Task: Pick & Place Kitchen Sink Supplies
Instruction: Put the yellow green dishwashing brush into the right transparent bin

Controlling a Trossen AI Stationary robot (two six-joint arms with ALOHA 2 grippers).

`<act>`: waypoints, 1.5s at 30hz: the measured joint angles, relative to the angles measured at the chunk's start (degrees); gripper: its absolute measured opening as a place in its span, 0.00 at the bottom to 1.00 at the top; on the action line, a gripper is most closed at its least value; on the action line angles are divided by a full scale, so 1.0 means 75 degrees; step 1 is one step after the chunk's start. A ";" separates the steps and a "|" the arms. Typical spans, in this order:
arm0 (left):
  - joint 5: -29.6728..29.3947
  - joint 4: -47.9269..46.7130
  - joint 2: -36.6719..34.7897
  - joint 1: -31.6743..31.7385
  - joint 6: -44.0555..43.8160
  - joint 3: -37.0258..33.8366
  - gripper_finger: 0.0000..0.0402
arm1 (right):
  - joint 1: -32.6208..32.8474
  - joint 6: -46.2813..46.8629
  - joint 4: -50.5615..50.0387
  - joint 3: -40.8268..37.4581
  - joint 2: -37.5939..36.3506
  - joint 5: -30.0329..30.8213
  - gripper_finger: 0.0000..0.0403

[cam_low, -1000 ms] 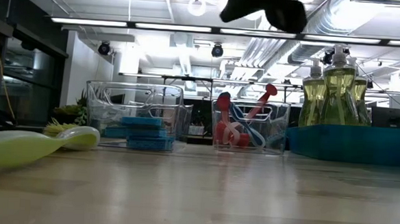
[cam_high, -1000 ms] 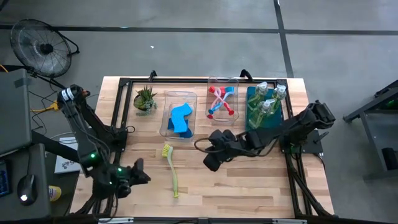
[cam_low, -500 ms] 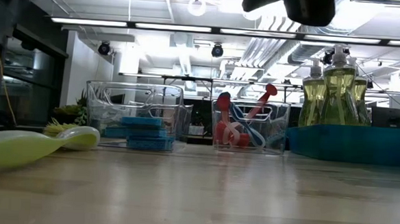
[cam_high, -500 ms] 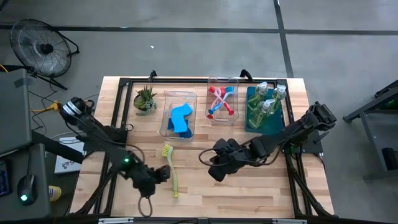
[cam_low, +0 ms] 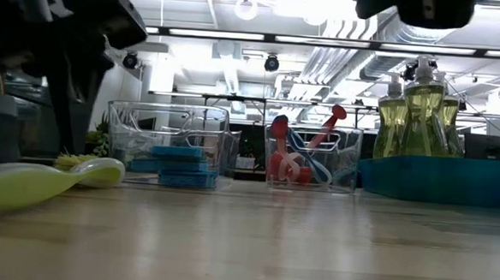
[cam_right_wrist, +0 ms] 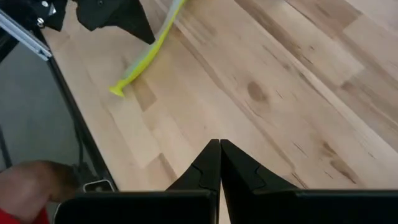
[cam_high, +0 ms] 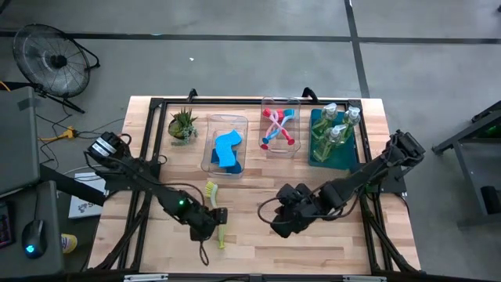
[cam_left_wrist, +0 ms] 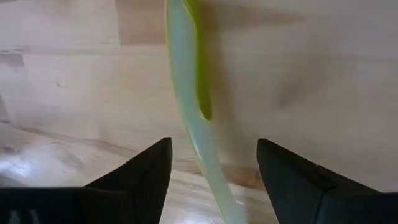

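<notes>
Wooden worktop lies bare across the lower half of the high view, bins crowding its upper edge. The left gripper has fingers parted either side of the yellow-green brush handle, lower left of centre. Right gripper, fingers pressed together, hovers lower centre.

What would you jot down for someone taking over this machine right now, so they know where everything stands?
Left gripper: open, fingers on either side of the yellow-green brush handle, not closed on it.
Right gripper: shut, empty, over bare table near the middle.
Done: blue sponges lie in the clear bin; red and teal brushes in the next clear bin; soap bottles in the teal bin.
Left: grip the yellow-green brush on the table; probably it joins the other brushes.
</notes>
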 joint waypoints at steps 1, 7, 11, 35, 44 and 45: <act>-0.0002 0.0006 0.0032 0.0072 0.0079 0.0000 0.56 | 0.0059 0.0094 -0.0061 0.0000 0.0000 0.0041 0.00; 0.0290 -0.0599 0.0190 0.0780 0.0582 0.0006 0.55 | 0.0396 0.0509 -0.0101 0.0000 0.0000 0.0155 0.00; 0.0786 -0.0823 0.0253 0.1351 0.0910 0.0015 0.55 | 0.0635 0.0719 -0.0121 0.0000 0.0000 0.0376 0.00; 0.1750 -0.1106 0.0262 0.2224 0.1128 -0.0003 0.14 | 0.1512 0.1739 -0.0170 0.0000 0.0000 0.0608 0.00; 0.1505 -0.1559 0.0290 0.1964 0.0428 0.0440 0.14 | 0.1531 0.2001 -0.0167 0.0000 0.0000 0.0627 0.00; 0.1371 -0.1664 0.0288 0.1862 0.0356 0.0595 0.14 | 0.1531 0.2050 -0.0167 0.0000 0.0000 0.0634 0.00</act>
